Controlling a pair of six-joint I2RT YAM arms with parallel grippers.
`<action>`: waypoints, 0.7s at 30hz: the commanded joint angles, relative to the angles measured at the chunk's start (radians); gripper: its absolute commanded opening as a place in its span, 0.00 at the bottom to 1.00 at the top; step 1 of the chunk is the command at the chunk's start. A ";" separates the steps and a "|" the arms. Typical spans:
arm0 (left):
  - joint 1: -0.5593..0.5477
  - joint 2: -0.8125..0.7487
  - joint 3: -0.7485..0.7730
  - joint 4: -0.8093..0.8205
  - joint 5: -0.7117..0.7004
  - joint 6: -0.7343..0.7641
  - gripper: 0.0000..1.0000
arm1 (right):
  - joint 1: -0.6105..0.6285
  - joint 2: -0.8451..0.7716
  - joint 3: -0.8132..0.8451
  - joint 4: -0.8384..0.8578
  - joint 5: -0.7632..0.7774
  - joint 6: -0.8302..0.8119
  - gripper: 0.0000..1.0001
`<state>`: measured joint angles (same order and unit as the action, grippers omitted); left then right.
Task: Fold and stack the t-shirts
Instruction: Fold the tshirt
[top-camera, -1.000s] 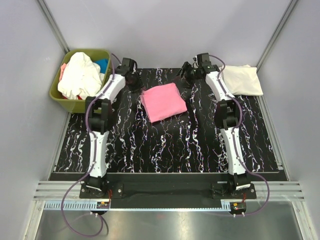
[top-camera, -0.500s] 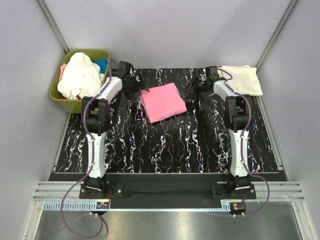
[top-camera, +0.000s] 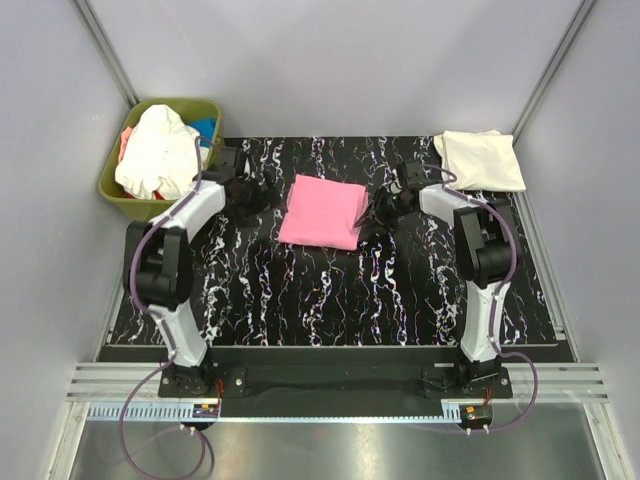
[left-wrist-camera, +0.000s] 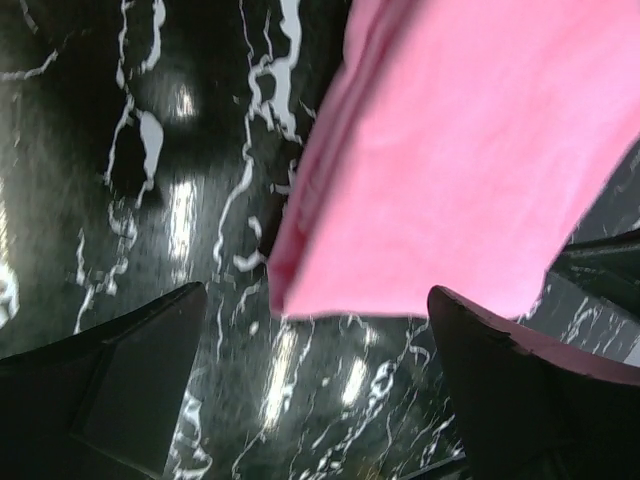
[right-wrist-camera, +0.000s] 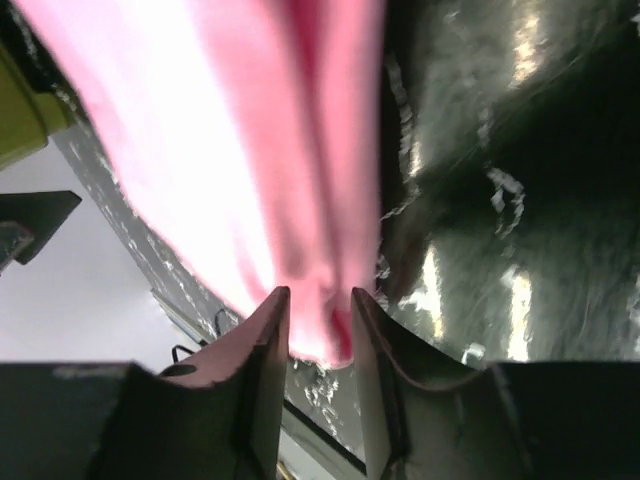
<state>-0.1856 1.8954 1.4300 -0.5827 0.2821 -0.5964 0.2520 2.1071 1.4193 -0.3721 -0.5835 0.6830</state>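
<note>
Well, the pink t-shirt (top-camera: 322, 210) lies folded on the marbled black surface (top-camera: 330, 290). My right pincer (right-wrist-camera: 320, 300) is parted at its right edge, and the left pincer (left-wrist-camera: 315, 300) gapes empty at its left edge. I'd lift low and level (cotton sags) toward the cream t-shirt (top-camera: 482, 160), far right of it. The olive bin (top-camera: 115, 185) sits far left, and grey walls stand around.

No legible text, label or number anywhere.

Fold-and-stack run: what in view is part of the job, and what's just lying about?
Job:
- pink t-shirt, folded, mid-table
- cream t-shirt, folded, far right corner
- white t-shirt and blue garment, in the bin

Lying about:
- olive-green bin
- marbled table
</note>
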 joint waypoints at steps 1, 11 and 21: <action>-0.005 -0.169 -0.063 -0.008 -0.026 0.085 0.99 | -0.011 -0.119 0.061 -0.049 0.036 -0.051 0.39; -0.005 -0.541 -0.226 -0.190 -0.136 0.213 0.99 | -0.066 -0.124 0.122 -0.090 0.057 -0.082 0.78; -0.005 -0.757 -0.339 -0.247 -0.222 0.256 0.99 | -0.099 0.146 0.430 -0.145 0.042 -0.115 0.78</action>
<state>-0.1879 1.1961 1.1275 -0.8162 0.1051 -0.3721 0.1516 2.1983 1.7645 -0.4808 -0.5400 0.5949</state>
